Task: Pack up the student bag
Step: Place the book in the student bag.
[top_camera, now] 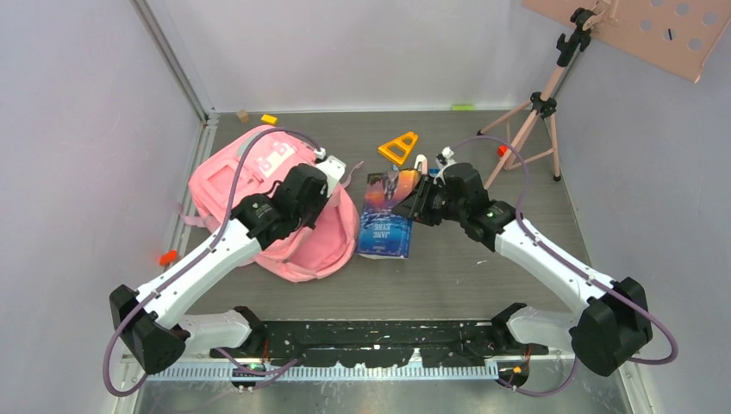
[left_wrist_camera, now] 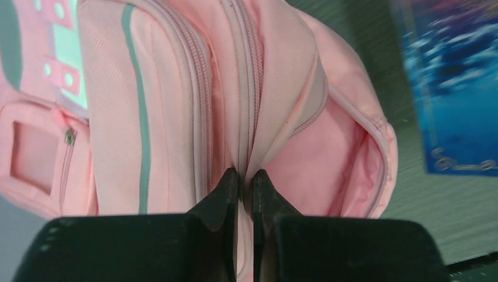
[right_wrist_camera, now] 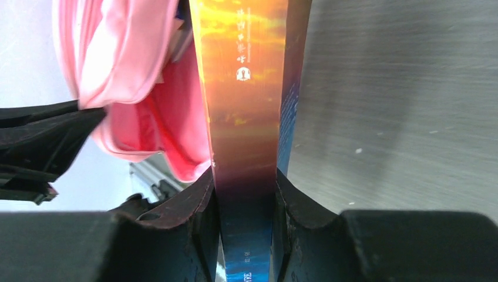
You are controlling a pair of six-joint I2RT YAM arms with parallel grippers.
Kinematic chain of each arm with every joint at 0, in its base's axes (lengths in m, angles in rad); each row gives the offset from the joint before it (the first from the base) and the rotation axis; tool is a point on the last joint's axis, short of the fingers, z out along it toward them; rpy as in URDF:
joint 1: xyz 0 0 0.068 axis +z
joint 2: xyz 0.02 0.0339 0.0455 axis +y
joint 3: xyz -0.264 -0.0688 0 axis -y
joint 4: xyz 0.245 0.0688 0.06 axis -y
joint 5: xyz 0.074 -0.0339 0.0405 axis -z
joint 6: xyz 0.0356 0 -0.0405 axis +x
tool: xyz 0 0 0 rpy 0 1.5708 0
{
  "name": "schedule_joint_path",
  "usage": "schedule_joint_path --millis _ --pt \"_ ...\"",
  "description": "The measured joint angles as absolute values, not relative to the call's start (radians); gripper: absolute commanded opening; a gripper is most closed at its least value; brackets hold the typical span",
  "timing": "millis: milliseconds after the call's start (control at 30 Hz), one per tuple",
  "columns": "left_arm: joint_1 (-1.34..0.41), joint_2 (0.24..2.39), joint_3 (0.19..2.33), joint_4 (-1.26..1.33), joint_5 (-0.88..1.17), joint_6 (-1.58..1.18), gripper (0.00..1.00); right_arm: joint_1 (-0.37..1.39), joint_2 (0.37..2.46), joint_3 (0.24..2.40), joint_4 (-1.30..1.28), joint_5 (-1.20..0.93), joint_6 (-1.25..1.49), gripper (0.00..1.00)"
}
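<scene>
left wrist: left gripper [left_wrist_camera: 245, 176] pinched shut on student bag [left_wrist_camera: 170, 100] zip rim; soft, floppy fabric, likely sags. right gripper [right_wrist_camera: 244, 176] clamps stiff book [right_wrist_camera: 246, 88].

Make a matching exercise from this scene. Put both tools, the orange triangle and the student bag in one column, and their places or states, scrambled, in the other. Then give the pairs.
Things
1. left tool
2. right tool
3. orange triangle
4. student bag

Places or states
A. clamped on the book
B. pink, lying left of the book in the top view
C. pinching pink fabric beside a zip
D. on the table, beyond the book's far end

Pairs: 1-C, 2-A, 3-D, 4-B
</scene>
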State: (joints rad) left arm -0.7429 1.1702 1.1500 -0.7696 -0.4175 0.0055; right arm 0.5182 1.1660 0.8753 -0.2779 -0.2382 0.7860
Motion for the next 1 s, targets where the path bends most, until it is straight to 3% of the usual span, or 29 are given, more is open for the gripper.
schedule_joint_path --millis 300,633,1000 --pt "-0.745 1.193 1.209 -0.738 -0.2 -0.002 0.0 0.572 1.182 0.834 -0.113 -0.247 1.093 0.0" --pt "-0.744 1.173 1.209 -0.737 -0.18 -0.041 0.0 0.585 1.084 0.748 0.01 -0.175 1.266 0.0" --pt "-0.745 1.131 1.208 -0.733 -0.184 -0.099 0.0 0.707 1.243 0.695 0.112 -0.144 1.338 0.0"
